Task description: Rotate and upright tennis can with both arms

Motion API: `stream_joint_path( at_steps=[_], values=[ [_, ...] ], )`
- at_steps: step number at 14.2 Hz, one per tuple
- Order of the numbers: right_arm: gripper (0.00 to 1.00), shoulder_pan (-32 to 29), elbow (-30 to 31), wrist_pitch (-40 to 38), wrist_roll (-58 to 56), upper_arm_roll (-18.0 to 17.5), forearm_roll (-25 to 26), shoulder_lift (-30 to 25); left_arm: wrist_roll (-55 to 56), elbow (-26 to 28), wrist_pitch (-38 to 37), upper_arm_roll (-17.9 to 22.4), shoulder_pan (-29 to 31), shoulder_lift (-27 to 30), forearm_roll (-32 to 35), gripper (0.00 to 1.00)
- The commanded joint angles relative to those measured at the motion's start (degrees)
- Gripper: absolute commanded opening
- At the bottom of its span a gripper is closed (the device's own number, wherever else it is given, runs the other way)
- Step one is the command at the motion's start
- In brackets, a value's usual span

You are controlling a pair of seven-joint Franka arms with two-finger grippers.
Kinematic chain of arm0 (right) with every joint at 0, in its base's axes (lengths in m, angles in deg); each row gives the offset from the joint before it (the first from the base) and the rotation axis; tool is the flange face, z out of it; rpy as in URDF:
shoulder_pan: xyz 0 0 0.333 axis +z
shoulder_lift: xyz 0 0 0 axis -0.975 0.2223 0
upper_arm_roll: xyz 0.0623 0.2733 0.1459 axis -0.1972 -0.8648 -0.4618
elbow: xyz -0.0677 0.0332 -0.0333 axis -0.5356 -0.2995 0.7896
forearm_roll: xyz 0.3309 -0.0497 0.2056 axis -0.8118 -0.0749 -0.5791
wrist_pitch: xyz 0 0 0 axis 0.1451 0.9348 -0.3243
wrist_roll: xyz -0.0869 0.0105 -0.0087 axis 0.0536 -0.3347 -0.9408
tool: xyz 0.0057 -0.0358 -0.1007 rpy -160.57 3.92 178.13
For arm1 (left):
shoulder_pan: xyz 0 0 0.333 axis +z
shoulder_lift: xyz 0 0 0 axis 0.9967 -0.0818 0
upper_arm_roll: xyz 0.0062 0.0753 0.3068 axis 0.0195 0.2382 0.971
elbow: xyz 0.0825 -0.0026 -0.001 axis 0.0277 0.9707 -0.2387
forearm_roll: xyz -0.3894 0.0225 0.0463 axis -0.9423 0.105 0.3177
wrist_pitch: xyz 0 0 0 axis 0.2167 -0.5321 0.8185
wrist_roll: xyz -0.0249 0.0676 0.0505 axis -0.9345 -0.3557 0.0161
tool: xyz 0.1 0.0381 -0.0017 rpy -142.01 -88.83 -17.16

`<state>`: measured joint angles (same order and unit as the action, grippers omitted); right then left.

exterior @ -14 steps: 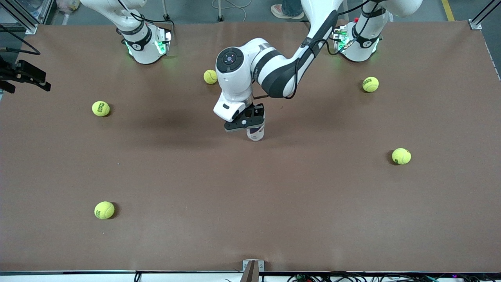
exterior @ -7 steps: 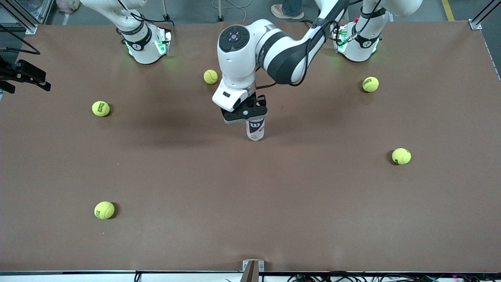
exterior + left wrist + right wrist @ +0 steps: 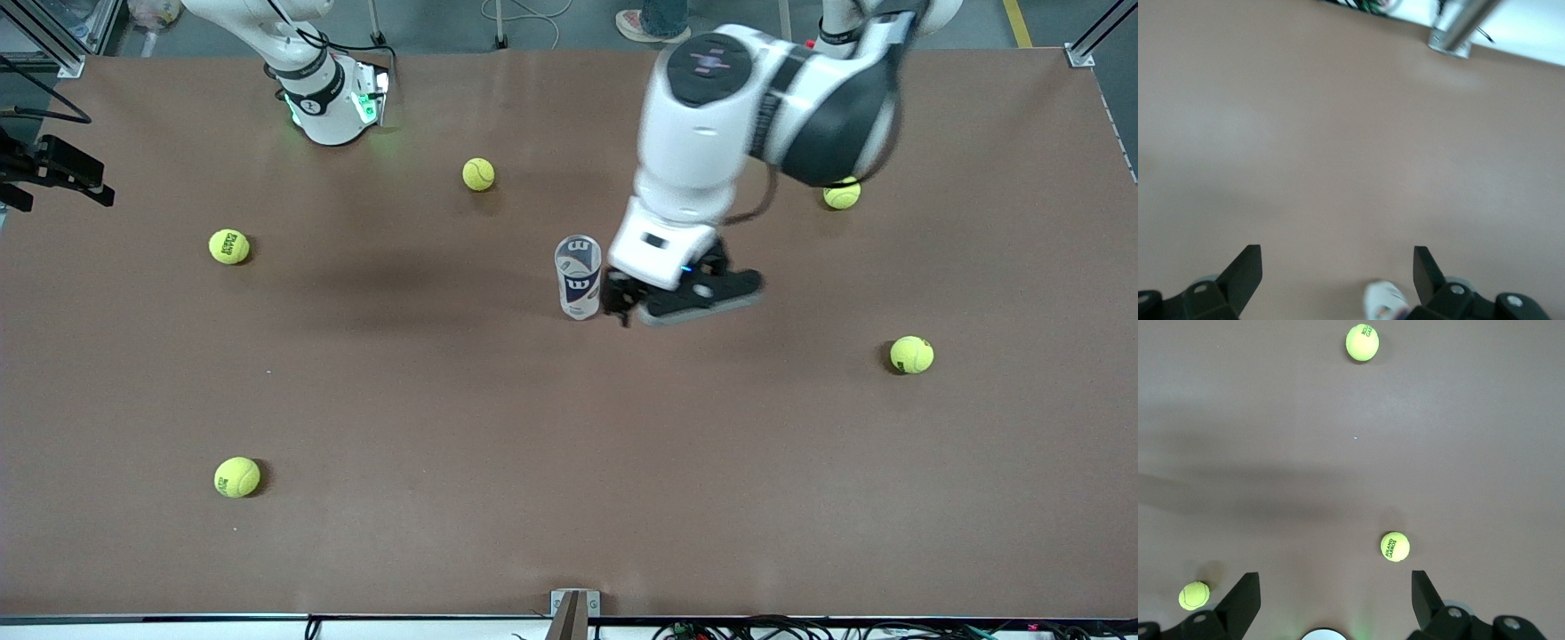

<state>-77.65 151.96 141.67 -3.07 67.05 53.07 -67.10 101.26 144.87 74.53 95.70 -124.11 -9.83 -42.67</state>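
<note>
- Tennis can standing upright on the brown desk near its middle, free of any grip; main goal looks reached.
- Left hand up in the air just beside the can, toward the left arm's end of the desk, fingers spread wide and empty; blurred, so probably in motion.
- In the left wrist view, a white rounded thing at the frame edge between the open fingers, probably the can's top, though too cropped to be sure.
- Right hand off at the desk's edge by the right arm's end, fingers wide apart, holding nothing; arm waiting.
- Judged left to do: clear the left arm away without knocking the can, nothing more.
- Desk surface plain, matte brown, flat; five yellow-green balls scattered well apart from the can.
- Around the desk: grey floor, metal frame posts at the corners, cables along the edge nearest the camera, someone's shoe on the floor by the arm bases.
</note>
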Motion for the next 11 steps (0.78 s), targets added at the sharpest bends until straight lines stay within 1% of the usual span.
stream_joint_path(
  at_steps=[1,4,6,8,9,11],
  values=[
    [1.0,-0.29,1.81,0.86,-0.62,-0.47,1.09,-1.81,-6.81,1.56,-2.08,-0.67,5.64,2.99,-0.76,1.0],
    [1.0,-0.21,1.81,0.95,-0.62,-0.47,1.1,-1.81,-15.16,1.64,-6.03,-0.85,12.06,5.98,-1.28,1.0],
    [1.0,-0.21,1.63,0.95,-0.53,-0.55,1.1,-1.81,-23.31,1.73,-7.27,-0.85,17.24,8.09,-3.82,1.0],
    [1.0,-0.21,1.54,0.86,-0.44,-0.55,1.1,-1.73,-30.01,1.82,-11.3,-0.85,20.59,9.85,-4.54,1.0],
    [1.0,-0.21,1.54,0.86,-0.44,-0.55,1.1,-1.73,-33.08,2.78,-12.19,-0.85,22.17,11.16,-4.62,1.0],
    [1.0,-0.12,0.93,0.69,-0.44,-0.55,1.1,-1.64,-37.49,6.98,-12.64,-0.85,24.55,15.72,-4.63,1.0]
  ],
)
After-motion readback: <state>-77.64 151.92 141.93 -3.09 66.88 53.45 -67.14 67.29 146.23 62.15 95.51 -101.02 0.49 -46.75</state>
